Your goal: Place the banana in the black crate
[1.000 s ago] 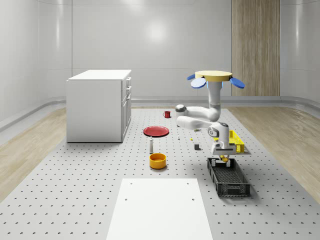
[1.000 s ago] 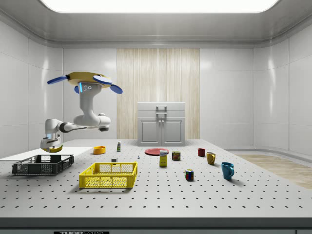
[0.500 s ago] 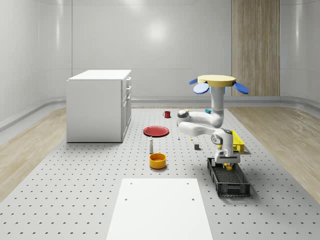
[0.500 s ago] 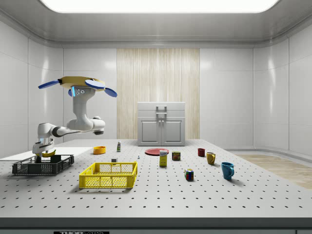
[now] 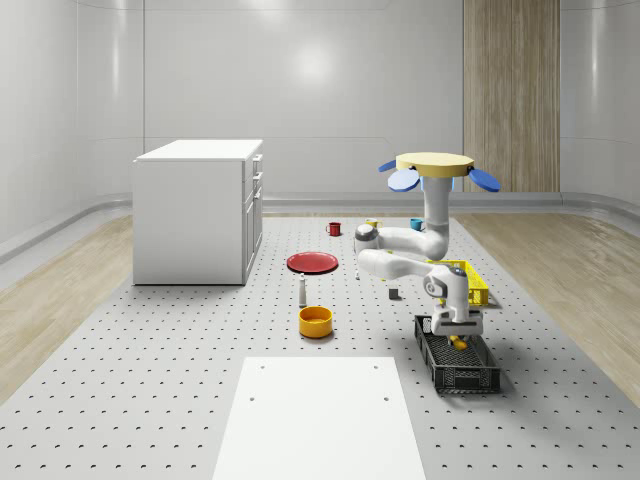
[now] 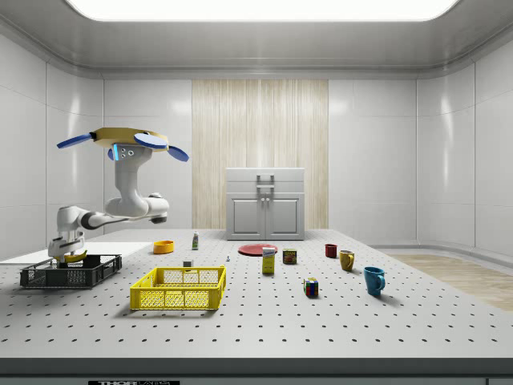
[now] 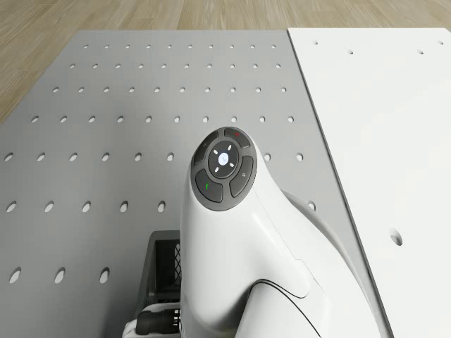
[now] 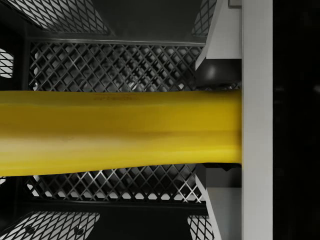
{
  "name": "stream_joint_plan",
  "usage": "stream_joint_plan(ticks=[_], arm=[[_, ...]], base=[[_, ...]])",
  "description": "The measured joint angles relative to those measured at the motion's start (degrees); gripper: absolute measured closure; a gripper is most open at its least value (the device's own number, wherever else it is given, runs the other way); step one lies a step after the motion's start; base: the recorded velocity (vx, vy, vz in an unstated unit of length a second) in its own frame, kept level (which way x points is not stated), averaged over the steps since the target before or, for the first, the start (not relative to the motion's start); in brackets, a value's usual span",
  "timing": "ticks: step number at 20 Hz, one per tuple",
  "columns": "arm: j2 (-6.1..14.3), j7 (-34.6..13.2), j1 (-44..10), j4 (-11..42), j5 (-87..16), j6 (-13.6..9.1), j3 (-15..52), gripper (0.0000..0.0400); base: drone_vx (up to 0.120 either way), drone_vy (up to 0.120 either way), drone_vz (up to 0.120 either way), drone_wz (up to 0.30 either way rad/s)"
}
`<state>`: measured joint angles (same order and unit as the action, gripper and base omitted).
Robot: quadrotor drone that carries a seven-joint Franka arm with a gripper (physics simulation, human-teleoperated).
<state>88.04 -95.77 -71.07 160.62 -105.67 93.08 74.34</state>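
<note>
The drone (image 5: 434, 167) hovers over the table behind the black crate (image 5: 459, 361), beside the yellow crate (image 5: 472, 282). Its arm bends down to the gripper (image 5: 457, 337), which hangs just inside the crate's far end and is shut on the yellow banana (image 5: 458, 343). From the side, the gripper (image 6: 67, 255) holds the banana (image 6: 75, 257) at the rim of the black crate (image 6: 70, 271). In the wrist view the banana (image 8: 120, 132) lies across the picture between both fingers (image 8: 255, 120), with the crate's mesh floor (image 8: 115, 65) right below.
On the table stand an orange bowl (image 5: 315, 321), a small bottle (image 5: 303, 291), a red plate (image 5: 313, 262), a red mug (image 5: 334, 229) and a white cabinet (image 5: 198, 210). A white panel (image 5: 318, 417) lies to the whole-scene view's left of the black crate. Several mugs and cans stand at the side view's right.
The drone and arm have sunk and shifted toward the black crate. The gripper has carried the banana from above the crate's far end down into it.
</note>
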Motion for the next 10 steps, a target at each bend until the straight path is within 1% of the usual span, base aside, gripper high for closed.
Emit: stream_joint_plan(ticks=[8, 9, 10], arm=[[-0.4, 0.1, -0.9, -1.7, -5.4, 1.9, -5.6, 0.0207], [-0.5, 0.0, -1.0, -1.9, -5.7, 2.1, -6.1, 0.0162], [-0.6, -0.2, -1.0, -2.0, -6.1, 2.2, -6.4, 0.0126]], base=[[0.000, 0.000, 0.000, 0.000], [0.000, 0.000, 0.000, 0.000], [0.000, 0.000, 0.000, 0.000]])
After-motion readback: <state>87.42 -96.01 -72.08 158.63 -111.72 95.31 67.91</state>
